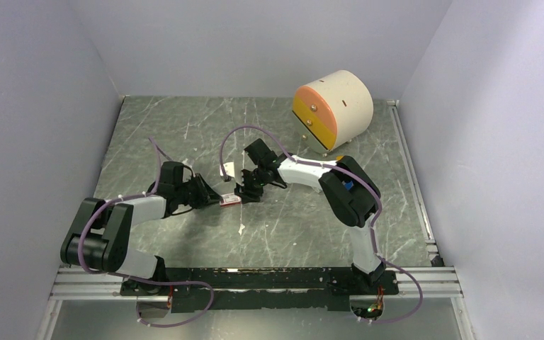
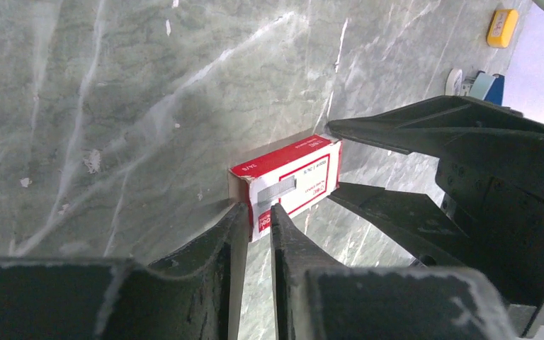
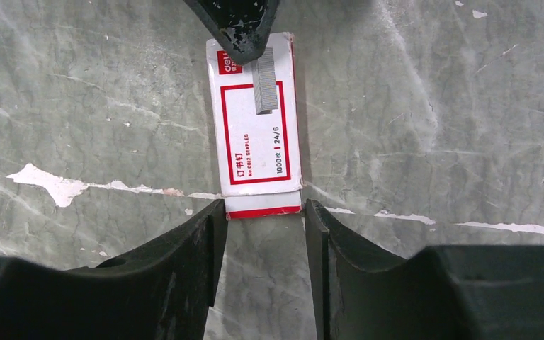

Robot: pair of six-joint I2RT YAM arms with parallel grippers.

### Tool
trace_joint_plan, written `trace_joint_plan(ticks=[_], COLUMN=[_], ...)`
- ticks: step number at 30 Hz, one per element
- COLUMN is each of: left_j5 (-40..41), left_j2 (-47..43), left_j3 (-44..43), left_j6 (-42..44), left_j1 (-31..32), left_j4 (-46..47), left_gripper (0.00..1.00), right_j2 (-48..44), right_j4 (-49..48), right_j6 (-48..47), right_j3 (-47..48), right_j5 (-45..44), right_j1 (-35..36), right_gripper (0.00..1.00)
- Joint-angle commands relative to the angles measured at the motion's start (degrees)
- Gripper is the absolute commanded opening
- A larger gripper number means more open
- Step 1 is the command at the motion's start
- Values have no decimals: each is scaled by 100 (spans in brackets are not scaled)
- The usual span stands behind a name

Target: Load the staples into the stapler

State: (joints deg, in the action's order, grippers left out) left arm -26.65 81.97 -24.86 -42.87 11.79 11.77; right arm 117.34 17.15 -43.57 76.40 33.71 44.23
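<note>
The left tool (image 2: 258, 212) pinches one end of the red-and-white box (image 3: 261, 120) at the bench (image 1: 184, 134) centre; the right tool (image 3: 263, 209) straddles the other, grip unclear. The staples presumably lie inside, the stapler unseen; loading has barely begun.

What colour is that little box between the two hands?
The box is white with red frame and edges; clearest in the right wrist view.

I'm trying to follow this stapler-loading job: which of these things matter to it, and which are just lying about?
For the job: red-and-white cardboard staple box, presumably holding the staples; partly hidden blue object, possibly the stapler.
Lying about: beige cylinder with orange-and-yellow face.
</note>
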Motion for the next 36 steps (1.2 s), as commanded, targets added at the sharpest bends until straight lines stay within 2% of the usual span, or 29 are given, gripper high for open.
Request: trace_joint_plan(ticks=[1,5,9,12,22,31,36], left_j5=[-187,-189,318,704,1696,2794,3070], left_j2=[182,268,70,-117,-582,-1475,-1954], left_j3=[47,-11,-115,-170,-317,-340,-249], left_j6=[28,28,182,311,383,135,77], left_j1=[-28,-26,-28,-28,-95,-373,-525], left_j4=[256,246,-257,-561,-1287,-2318,-2555], left_gripper=[22,16,8,6,5,5,7], right_j2=[-5,-20,-89,-65,-81,-81,-27], right_j4=[-19,-62,-203,-144,95,271,299], right_j6=[-20,8,47,11,-98,-153,-106], right_j3=[-109,-135,-235,-223,-199,-124,-46], right_j5=[-47,65,124,65,-133,78,81], right_j1=[16,30,25,27,-19,-120,-124], right_gripper=[49,48,43,41,37,36,37])
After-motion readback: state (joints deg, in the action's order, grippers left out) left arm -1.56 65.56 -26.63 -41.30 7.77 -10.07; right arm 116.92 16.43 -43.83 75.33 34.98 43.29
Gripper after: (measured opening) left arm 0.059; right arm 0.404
